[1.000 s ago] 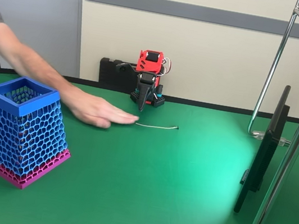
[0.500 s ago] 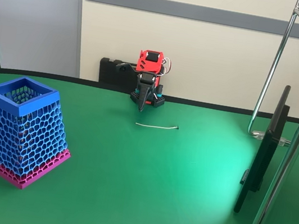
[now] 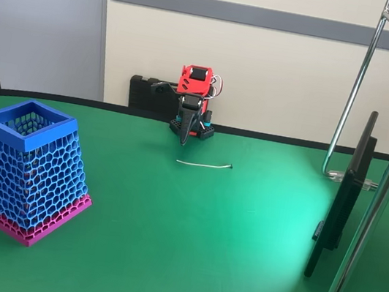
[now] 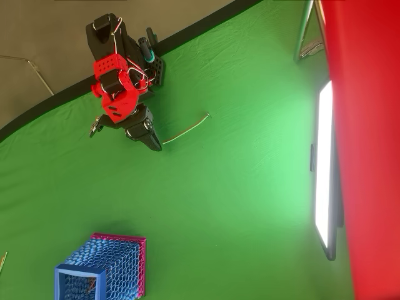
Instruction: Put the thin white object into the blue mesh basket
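The thin white object (image 3: pixel 203 164) lies flat on the green table, a little in front of the arm's base; from above this thin white object (image 4: pixel 186 129) runs slantwise just right of the gripper tip. My gripper (image 3: pixel 184 139) hangs point-down from the red arm (image 3: pixel 196 80), its black fingers together and nothing between them. In the overhead view the gripper (image 4: pixel 155 145) sits a short way behind the strip's left end, apart from it. The blue mesh basket (image 3: pixel 25 164) stands upright on its pink base at the table's left front, and the overhead view shows this blue mesh basket (image 4: pixel 103 270) at the bottom left.
A monitor (image 3: pixel 341 202) stands edge-on at the right, beside a chrome stand (image 3: pixel 388 184). A black block (image 3: pixel 150 96) sits behind the arm. Open green cloth (image 3: pixel 189 227) stretches between strip and basket. A red blurred bar (image 4: pixel 369 125) covers the overhead view's right side.
A person's arm and hand that lay on the table beside the strip's left end have pulled back to the left and out of sight. Strip, basket and arm stay put.
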Controlling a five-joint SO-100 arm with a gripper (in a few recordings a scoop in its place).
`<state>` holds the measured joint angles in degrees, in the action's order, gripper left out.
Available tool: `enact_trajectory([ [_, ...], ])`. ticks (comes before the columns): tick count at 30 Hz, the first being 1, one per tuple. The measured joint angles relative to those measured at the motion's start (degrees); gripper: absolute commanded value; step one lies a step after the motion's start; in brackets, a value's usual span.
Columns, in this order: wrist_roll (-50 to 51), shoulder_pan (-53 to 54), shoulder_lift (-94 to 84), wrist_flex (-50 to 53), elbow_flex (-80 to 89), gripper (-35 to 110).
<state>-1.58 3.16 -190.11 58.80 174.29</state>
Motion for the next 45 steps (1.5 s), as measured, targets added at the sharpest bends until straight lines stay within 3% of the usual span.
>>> enact_trajectory([
  [11, -0.18, -3.69, 5.8, 0.0, -4.92, 1],
  [29, 3.96, -24.96, 42.45, 2.9, -27.51, 1],
  [39, 8.96, -31.82, 57.66, 5.8, -35.68, 1],
  [45, 12.04, -34.45, 62.4, 8.35, -38.76, 8],
])
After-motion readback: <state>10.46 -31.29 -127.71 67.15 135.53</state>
